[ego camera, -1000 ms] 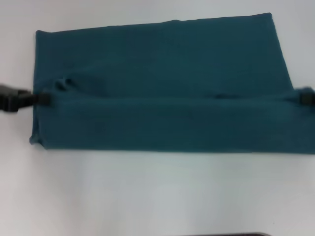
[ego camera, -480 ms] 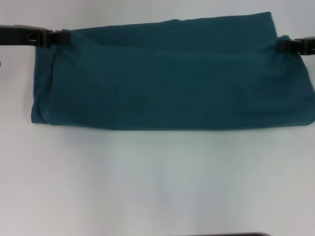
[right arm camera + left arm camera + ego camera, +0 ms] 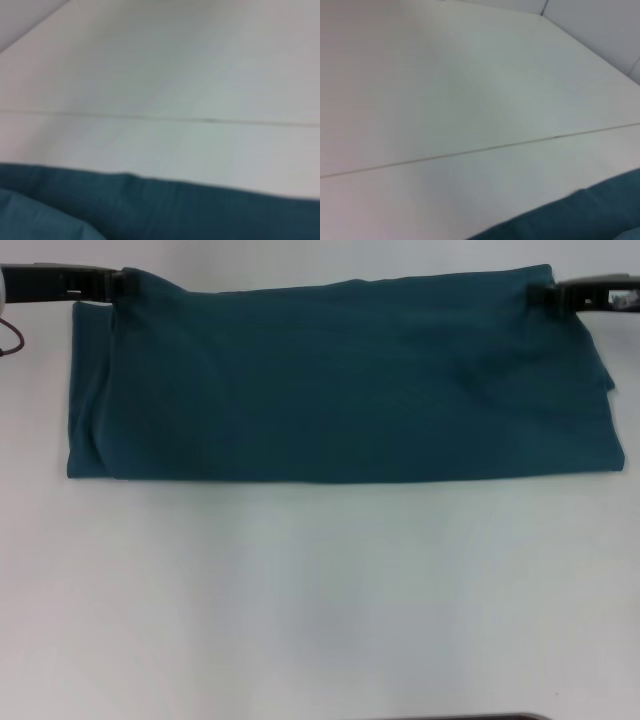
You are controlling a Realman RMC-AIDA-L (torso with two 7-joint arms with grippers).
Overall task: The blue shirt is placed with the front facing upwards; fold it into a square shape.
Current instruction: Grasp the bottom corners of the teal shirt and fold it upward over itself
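Note:
The blue shirt lies folded into a long horizontal band across the far half of the white table, plain side up, no lettering showing. My left gripper is shut on its far left corner. At the far right corner my right gripper is shut on the cloth the same way. A strip of the blue shirt shows in the left wrist view, and its folded edge fills the near part of the right wrist view. Neither wrist view shows fingers.
A thin seam runs across the white tabletop beyond the shirt, also visible as a seam in the right wrist view. A dark edge shows at the table's near side.
Both grippers have carried the near edge of the shirt away from me, over the rest, to the far edge. The band is now somewhat less deep than a second ago.

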